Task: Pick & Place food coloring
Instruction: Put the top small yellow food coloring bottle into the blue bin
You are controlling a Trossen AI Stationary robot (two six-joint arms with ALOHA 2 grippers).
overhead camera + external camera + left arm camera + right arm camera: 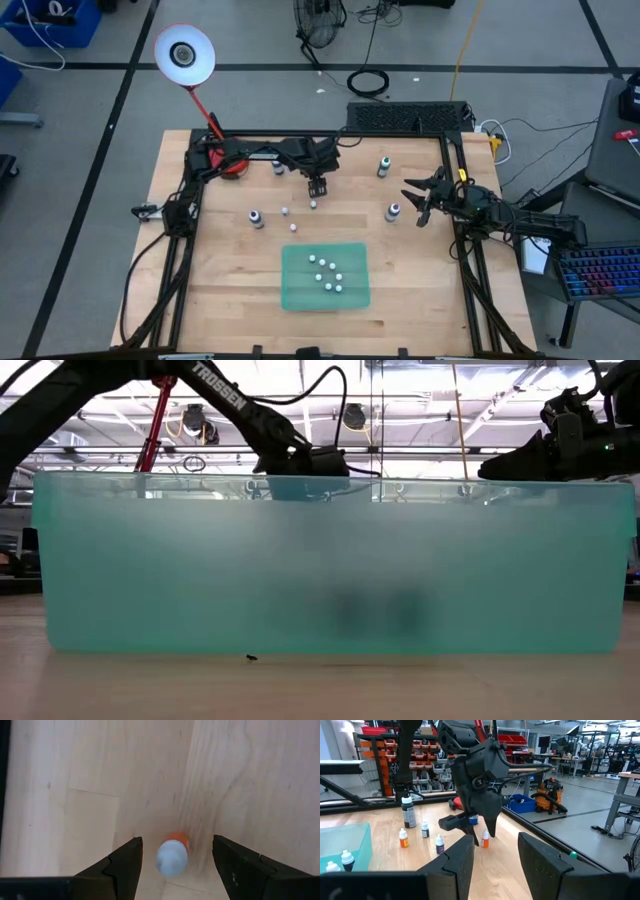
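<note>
green bin [330, 570] hides its contents in the low view.

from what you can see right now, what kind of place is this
Most likely a robotics lab or workshop. Behind the wooden table stand shelves of red and orange parts bins, a shop vacuum sits on the open concrete floor, and further workbenches fill the hall.
</note>
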